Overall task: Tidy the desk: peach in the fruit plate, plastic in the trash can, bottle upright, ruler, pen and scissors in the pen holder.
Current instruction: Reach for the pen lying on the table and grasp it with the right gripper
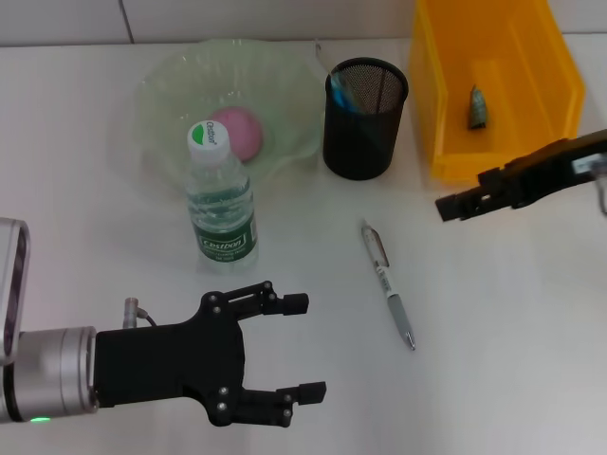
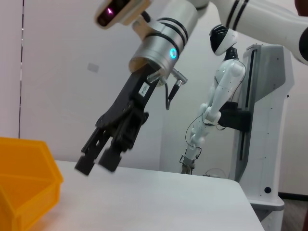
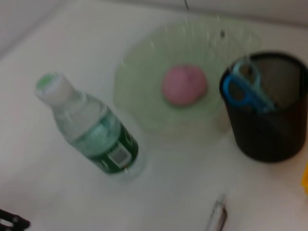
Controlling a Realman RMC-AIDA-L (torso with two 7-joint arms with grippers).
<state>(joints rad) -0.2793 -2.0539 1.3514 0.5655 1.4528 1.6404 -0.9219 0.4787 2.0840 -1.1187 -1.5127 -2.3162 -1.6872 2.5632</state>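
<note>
The white tabletop (image 1: 493,379) carries everything, and the black mesh pen holder (image 1: 365,118) serves as the landmark. Just to its right sits the yellow trash can (image 1: 446,114), with a small dark piece of plastic (image 1: 477,106) lying inside. To the holder's left the pale green fruit plate (image 1: 171,85) holds the pink peach (image 1: 237,133). The bottle (image 1: 221,204) stands upright in front of the plate, nearer the robot and left of the holder. Blue-handled scissors (image 3: 245,84) stick out of the holder. The pen (image 1: 388,284) lies flat on the tabletop in front of the holder, apart from it.

The left end effector (image 1: 303,346) hovers low, well in front of the holder, fingers spread wide and empty. The right end effector (image 1: 453,204) hangs to the holder's right, in front of the trash can, fingers open and holding nothing.
</note>
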